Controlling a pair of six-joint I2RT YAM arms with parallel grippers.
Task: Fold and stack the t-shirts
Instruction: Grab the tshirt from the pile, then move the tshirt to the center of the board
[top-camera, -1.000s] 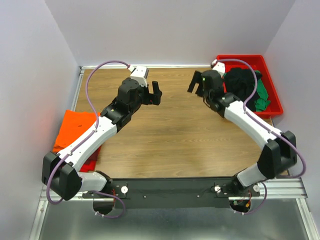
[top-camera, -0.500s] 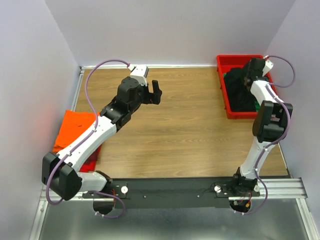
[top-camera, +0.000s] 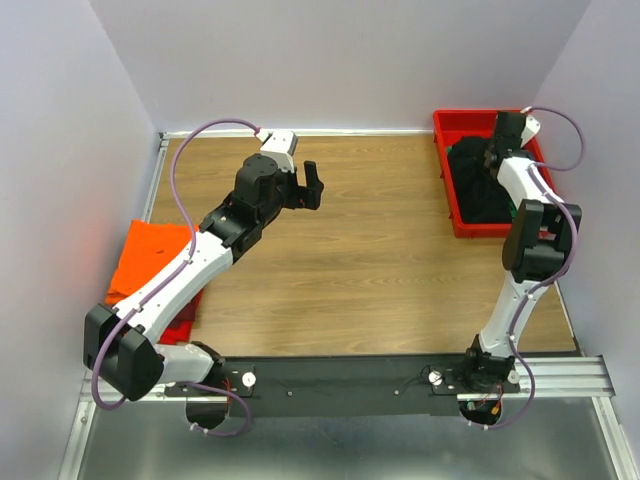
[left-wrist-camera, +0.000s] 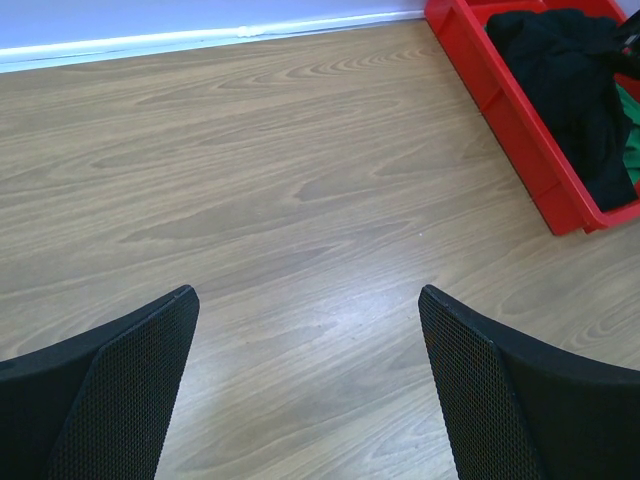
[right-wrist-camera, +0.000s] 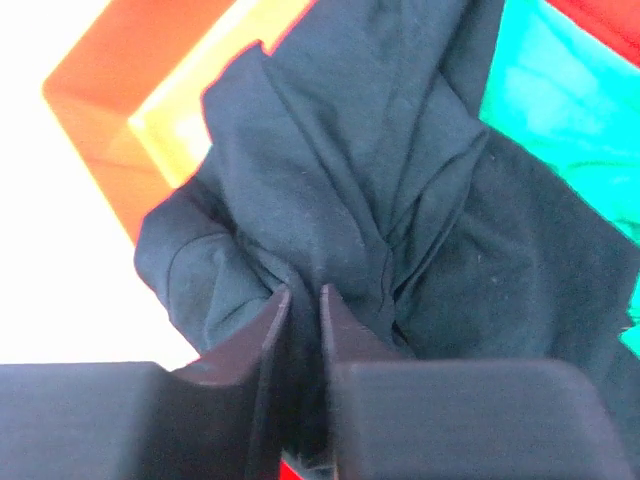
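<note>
Right gripper (right-wrist-camera: 303, 300), pinched on a fold of black t-shirt (right-wrist-camera: 330, 180) inside red tray (top-camera: 447, 185), seemingly to lift it out for folding; left gripper (left-wrist-camera: 310, 300), spread wide, hovering over table (left-wrist-camera: 300, 150).

So the right arm swung over big time. A second ago it stretched across the right side of the bench with its jaws spread wide, just left of the red tray (top-camera: 447, 190). Now it's tucked up along the right edge and the right gripper (right-wrist-camera: 303, 295) is down in the tray's far end. The jaws have pulled nearly together, pinching a fold of the black t-shirt (right-wrist-camera: 330, 180). In the last half second it only nudged a bit further back.
</note>
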